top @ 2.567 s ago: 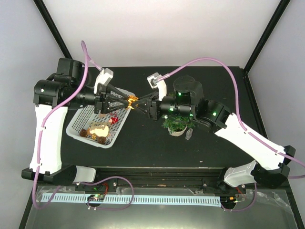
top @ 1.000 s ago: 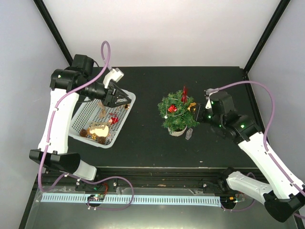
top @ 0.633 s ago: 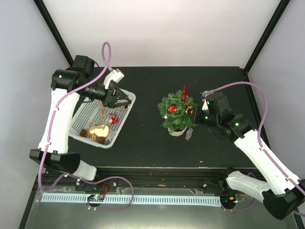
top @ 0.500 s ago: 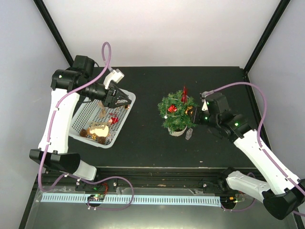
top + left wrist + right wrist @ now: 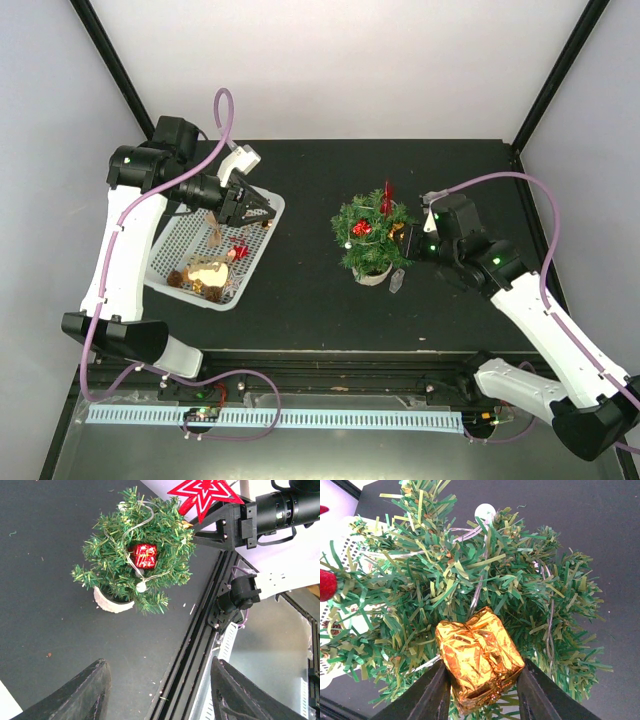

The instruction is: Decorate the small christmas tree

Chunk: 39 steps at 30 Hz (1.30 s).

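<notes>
Right of centre on the table [image 5: 300, 300] stands the small christmas tree [image 5: 370, 240], upright in its whitish pot [image 5: 112, 602], well apart from the white basket [image 5: 170, 262] at left. Right gripper [image 5: 482, 692] clamps a gold foil parcel [image 5: 477, 655] against the sprigs. Left gripper [image 5: 157, 682] hangs over the basket's far corner, jaws apart and empty. Tree judged light and easily tipped, sprigs soft and springy; steady it by the pot. Right wrist view alone confirms the grip; the top view barely shows the parcel.
</notes>
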### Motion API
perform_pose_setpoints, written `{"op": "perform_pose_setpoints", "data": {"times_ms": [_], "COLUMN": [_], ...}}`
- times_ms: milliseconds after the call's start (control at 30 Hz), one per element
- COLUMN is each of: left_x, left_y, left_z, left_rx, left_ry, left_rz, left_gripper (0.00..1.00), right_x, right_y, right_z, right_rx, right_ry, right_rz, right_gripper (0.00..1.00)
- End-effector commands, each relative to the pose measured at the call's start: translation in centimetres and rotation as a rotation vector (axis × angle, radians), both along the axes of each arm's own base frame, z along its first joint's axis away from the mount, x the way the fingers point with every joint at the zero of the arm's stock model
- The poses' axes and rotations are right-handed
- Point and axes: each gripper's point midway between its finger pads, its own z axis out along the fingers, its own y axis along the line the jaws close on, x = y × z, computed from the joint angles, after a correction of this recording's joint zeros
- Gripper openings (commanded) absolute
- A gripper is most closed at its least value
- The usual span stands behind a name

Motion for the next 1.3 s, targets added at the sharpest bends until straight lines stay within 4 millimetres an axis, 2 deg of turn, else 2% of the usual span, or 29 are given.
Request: {"op": "perform_pose_setpoints", "data": {"times_ms": [0, 733, 1267], "left_x": [-0.3, -0.1, -0.4], "left_y": [0.2, 0.1, 0.1], "left_z": [0.1, -0.2, -0.1], "left_rx": [0.006, 0.007, 0.006], "left_ry": [-0.018, -0.007, -0.014], "left_rz": [-0.006, -0.007, -0.008], "left_gripper": [0.56, 0.56, 0.56], "right_x": [0.0, -0.9, 0.4], "right_y": [-0.5, -0.6, 0.5], "right_z": [0.9, 0.0, -0.8], "right_rx": [0.001, -0.001, -0.027], "right_ry": [-0.043, -0.025, 0.009], "right_rz": [-0.002, 0.016, 0.046], "right_gripper": [0.39, 0.38, 0.38]}}
